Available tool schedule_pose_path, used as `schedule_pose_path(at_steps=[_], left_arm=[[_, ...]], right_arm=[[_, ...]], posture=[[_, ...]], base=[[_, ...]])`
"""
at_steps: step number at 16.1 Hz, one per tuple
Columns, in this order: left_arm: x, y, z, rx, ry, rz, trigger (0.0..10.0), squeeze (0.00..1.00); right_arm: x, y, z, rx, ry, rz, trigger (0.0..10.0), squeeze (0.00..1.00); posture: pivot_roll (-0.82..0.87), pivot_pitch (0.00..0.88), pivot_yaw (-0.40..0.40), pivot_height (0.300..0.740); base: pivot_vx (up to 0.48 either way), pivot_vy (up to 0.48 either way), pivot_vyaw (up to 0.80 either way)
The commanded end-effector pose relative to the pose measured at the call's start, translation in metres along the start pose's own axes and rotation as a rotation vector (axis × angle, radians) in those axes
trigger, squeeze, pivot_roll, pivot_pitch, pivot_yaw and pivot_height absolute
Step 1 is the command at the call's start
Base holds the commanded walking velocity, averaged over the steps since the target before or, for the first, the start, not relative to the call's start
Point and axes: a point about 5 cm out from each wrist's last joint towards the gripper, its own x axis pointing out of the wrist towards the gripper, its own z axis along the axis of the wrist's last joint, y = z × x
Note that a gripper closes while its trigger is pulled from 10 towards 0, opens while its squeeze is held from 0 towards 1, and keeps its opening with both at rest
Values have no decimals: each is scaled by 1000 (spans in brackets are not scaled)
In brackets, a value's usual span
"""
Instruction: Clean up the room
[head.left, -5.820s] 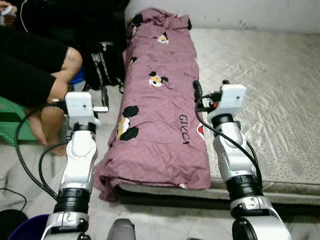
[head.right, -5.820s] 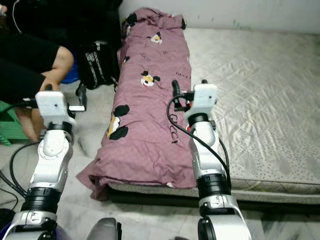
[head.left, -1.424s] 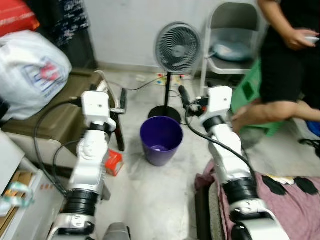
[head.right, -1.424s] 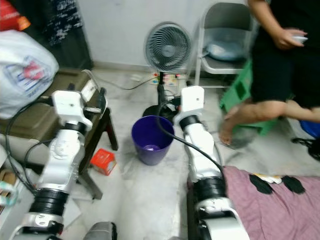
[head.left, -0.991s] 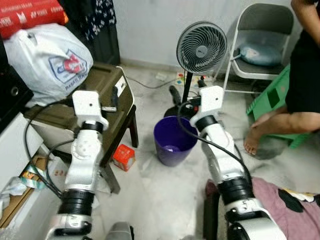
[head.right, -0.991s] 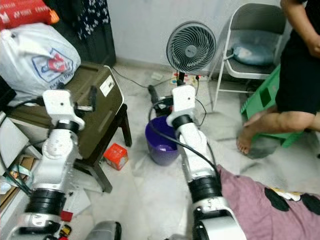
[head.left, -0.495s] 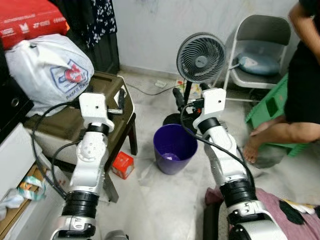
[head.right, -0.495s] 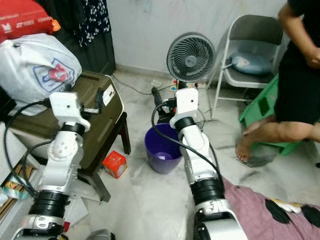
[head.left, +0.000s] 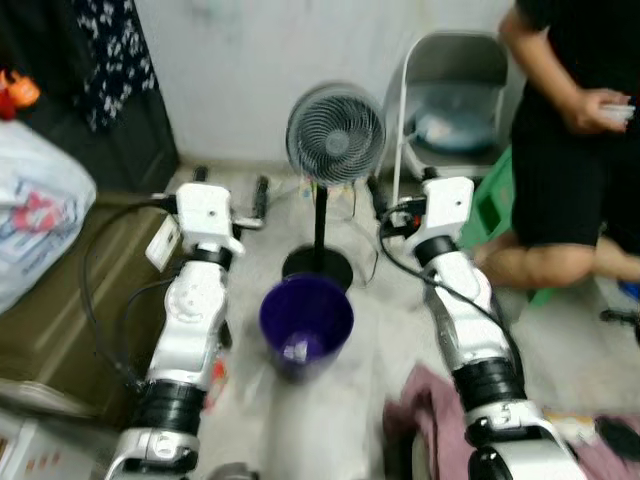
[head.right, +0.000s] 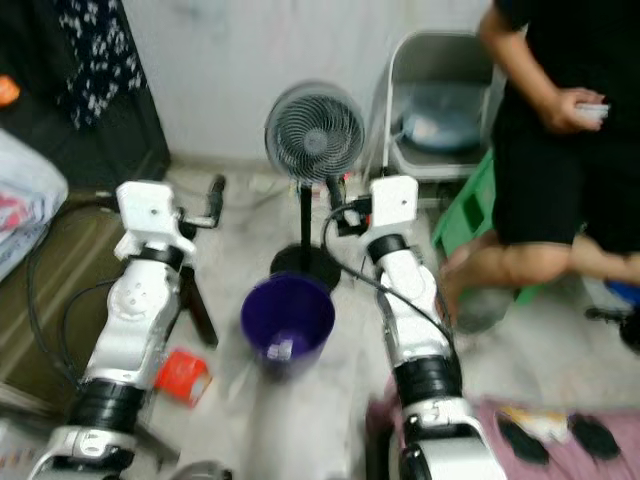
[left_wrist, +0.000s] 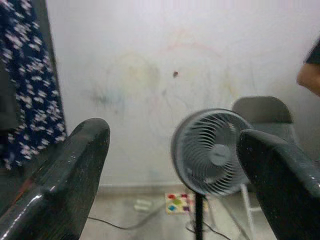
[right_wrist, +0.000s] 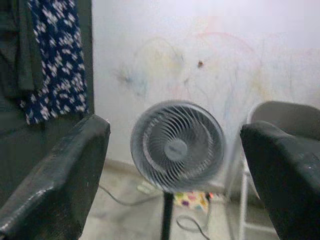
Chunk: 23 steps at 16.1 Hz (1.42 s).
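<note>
While both arms reach out in front, a purple bin (head.left: 306, 325) stands on the floor between them, with a small bit of something pale inside it. Just behind the bin is a grey fan (head.left: 335, 135) on a black stand, near the white wall. The left claw (head.left: 229, 189) is spread wide and holds nothing, up above the floor by a brown case (head.left: 60, 290). The right claw (left_wrist: 172, 170) is spread wide too and holds nothing, and it points at the fan. A red box (head.right: 181, 374) lies on the floor by the left arm. A grey chair (head.left: 452, 95) stands to the right of the fan, and a person (head.left: 570, 120) in black is next to it. A pink blanket (head.left: 430, 410) lies by the right arm.
</note>
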Motion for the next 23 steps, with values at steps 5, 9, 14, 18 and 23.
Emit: schedule_pose_path(at_steps=[5, 9, 14, 18, 23], left_arm=[[2, 6, 1, 3, 5, 49, 10000, 0], [0, 5, 1, 2, -6, 30, 10000, 0], [1, 4, 1, 4, -13, 25, 10000, 0], [2, 3, 2, 6, -18, 18, 10000, 0], [2, 3, 3, 15, -27, 11, 10000, 0]], right_arm=[[4, 5, 3, 1, -10, -1, 10000, 0], [5, 9, 3, -23, -11, 21, 10000, 0], [7, 7, 4, -26, -13, 16, 10000, 0], [7, 6, 4, -28, -17, 13, 10000, 0], [8, 6, 4, -26, -21, 11, 10000, 0]], posture=[[-3, 0, -45, 740], [-1, 0, -44, 740], [-5, 0, -46, 740], [-7, 0, -44, 740], [-6, 0, -44, 740]], base=[[0, 0, 0], [0, 0, 600], [0, 0, 800], [0, 0, 800], [0, 0, 800]])
